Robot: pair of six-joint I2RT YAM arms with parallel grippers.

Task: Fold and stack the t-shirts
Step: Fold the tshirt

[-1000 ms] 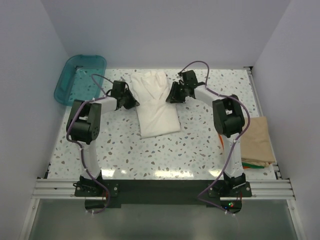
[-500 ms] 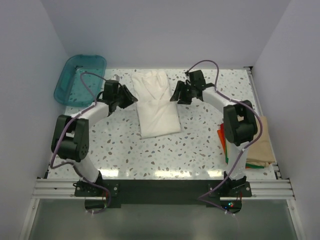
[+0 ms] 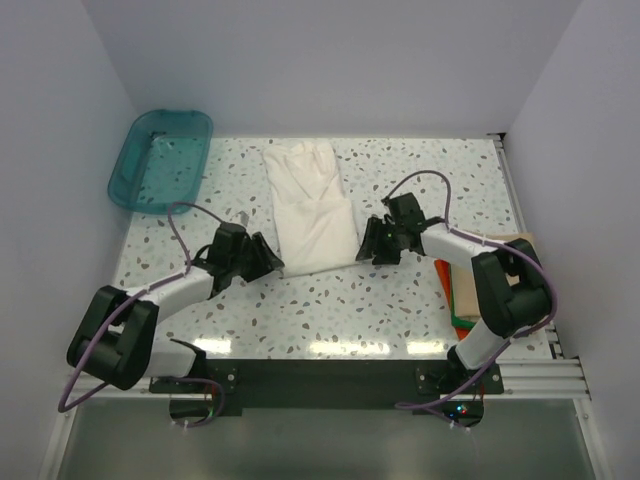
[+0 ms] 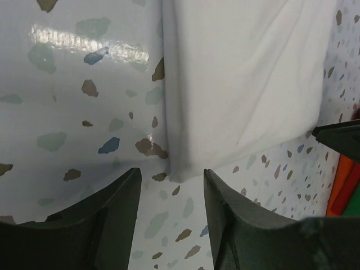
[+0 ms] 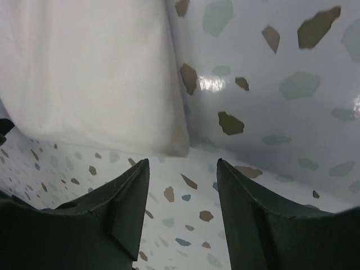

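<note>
- White shirt (image 3: 312,205) lies folded long and flat in the middle of the speckled bench (image 3: 400,300).
- Left tool (image 3: 268,262) sits low, right at the shirt's near left corner. Its jaws are wide apart and it holds nothing.
- Right tool (image 3: 372,245) sits low at the near right corner. Its jaws are apart too, with nothing in them.
- Tan shirt (image 3: 520,240) lies on a pile at the right edge, and an orange-red shirt (image 4: 346,180) peeks out of the pile.
- Teal tub (image 3: 160,160) sits at the far left corner.
</note>
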